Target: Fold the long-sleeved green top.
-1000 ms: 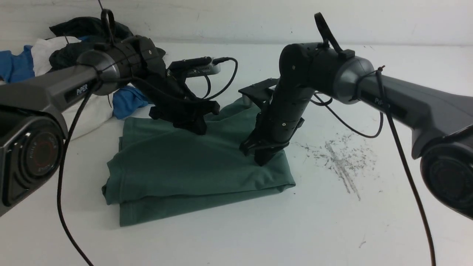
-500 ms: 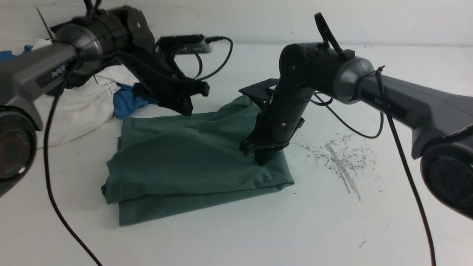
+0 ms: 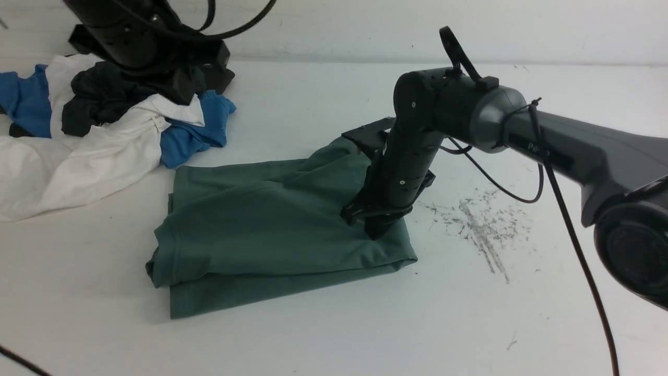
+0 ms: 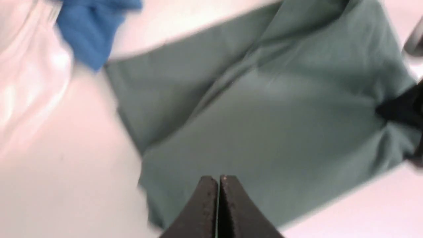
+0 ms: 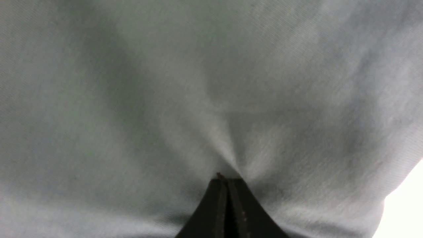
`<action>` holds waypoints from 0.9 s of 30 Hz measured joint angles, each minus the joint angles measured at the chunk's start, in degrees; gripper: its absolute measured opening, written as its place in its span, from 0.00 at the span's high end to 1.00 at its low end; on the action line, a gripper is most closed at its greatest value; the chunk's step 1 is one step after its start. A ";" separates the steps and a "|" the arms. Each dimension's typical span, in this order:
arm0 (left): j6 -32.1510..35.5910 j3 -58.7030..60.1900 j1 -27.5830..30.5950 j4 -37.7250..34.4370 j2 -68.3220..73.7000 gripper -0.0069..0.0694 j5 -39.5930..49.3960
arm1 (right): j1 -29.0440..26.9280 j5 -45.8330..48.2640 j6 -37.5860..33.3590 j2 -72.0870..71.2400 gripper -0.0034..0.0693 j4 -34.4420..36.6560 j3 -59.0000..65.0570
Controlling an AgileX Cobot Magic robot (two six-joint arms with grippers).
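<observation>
The green long-sleeved top point(image 3: 261, 230) lies folded into a rough rectangle in the middle of the white table, its logo and neck tag hidden. My right gripper point(image 3: 377, 230) points down on the top's right part, shut, with its tips pressed into the cloth. In the right wrist view the fabric point(image 5: 165, 99) puckers around the closed tips of that gripper point(image 5: 227, 180). My left arm point(image 3: 141, 36) is raised at the back left. In the left wrist view the left gripper point(image 4: 218, 179) is shut and empty, hanging well above the top point(image 4: 264, 115).
A heap of clothes sits at the back left: a blue garment point(image 3: 193, 130), a white garment point(image 3: 78, 156) and a black one point(image 3: 104, 99). Grey scuff marks point(image 3: 480, 224) lie right of the top. A black cable point(image 3: 574, 235) hangs from the right arm.
My left arm has lifted off the top's back edge and swung up and back to the left. The right gripper has stayed pressed on the top.
</observation>
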 joint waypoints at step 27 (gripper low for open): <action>-1.29 39.88 0.00 -4.42 -32.19 0.91 -2.89 | -6.01 -2.47 11.14 -25.58 0.97 -8.73 43.11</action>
